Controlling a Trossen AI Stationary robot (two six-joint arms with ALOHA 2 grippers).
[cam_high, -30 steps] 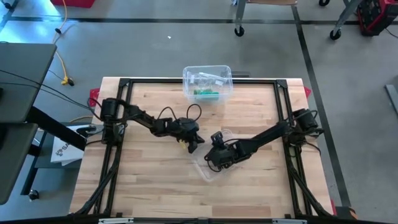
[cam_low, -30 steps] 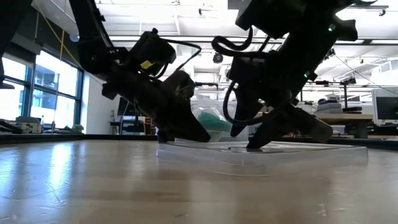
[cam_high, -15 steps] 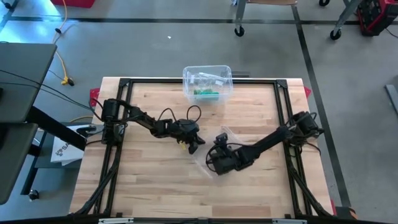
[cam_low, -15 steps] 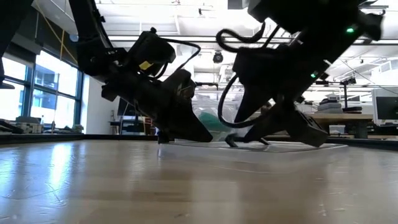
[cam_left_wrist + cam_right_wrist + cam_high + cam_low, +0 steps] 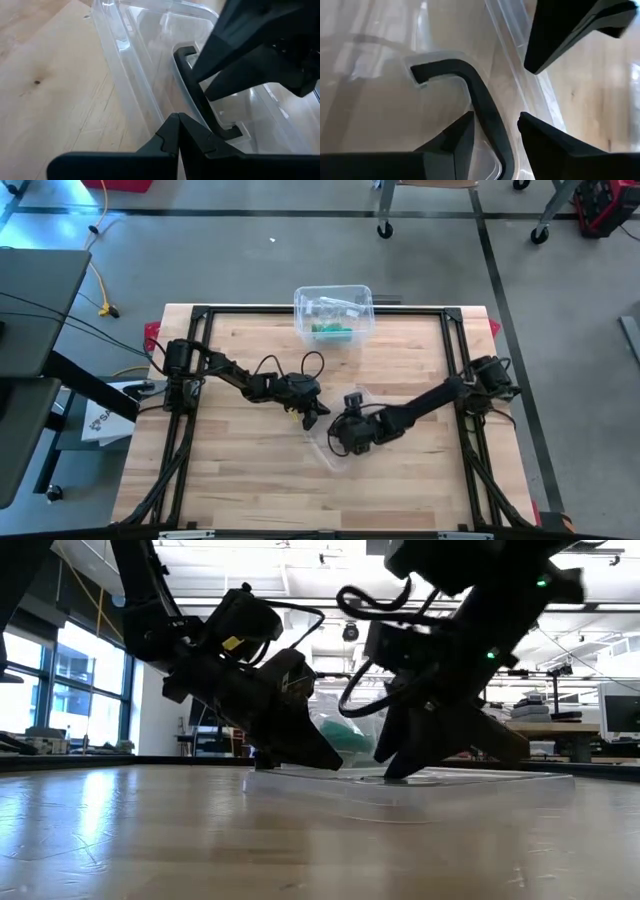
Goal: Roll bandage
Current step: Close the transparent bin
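A clear plastic lid (image 5: 334, 445) lies flat on the wooden table, with a black handle (image 5: 479, 95) set into it. My left gripper (image 5: 320, 418) is shut, its tips down at the lid's left rim. My right gripper (image 5: 495, 121) stands open over the lid, one finger on each side of the black handle; I cannot tell whether they touch it. In the low view my left gripper (image 5: 327, 760) and my right gripper (image 5: 400, 768) both slant down onto the lid (image 5: 420, 782). No bandage shows plainly. My left gripper presses its shut fingertips (image 5: 178, 122) on the clear lid just inside its rim (image 5: 150, 112), at the lid's left side. The fingers slant down from the table's left. The lid lies flat on the table under them.
A clear bin (image 5: 333, 313) holding green and white items stands at the table's far edge, in the middle. Bare wood lies toward the near edge and both sides. Black frame rails (image 5: 455, 360) run along the table's sides.
My right gripper has rolled about its wrist above the lid, and its two fingers have drawn closer together around the black handle. My left gripper has stayed shut on the lid's rim.
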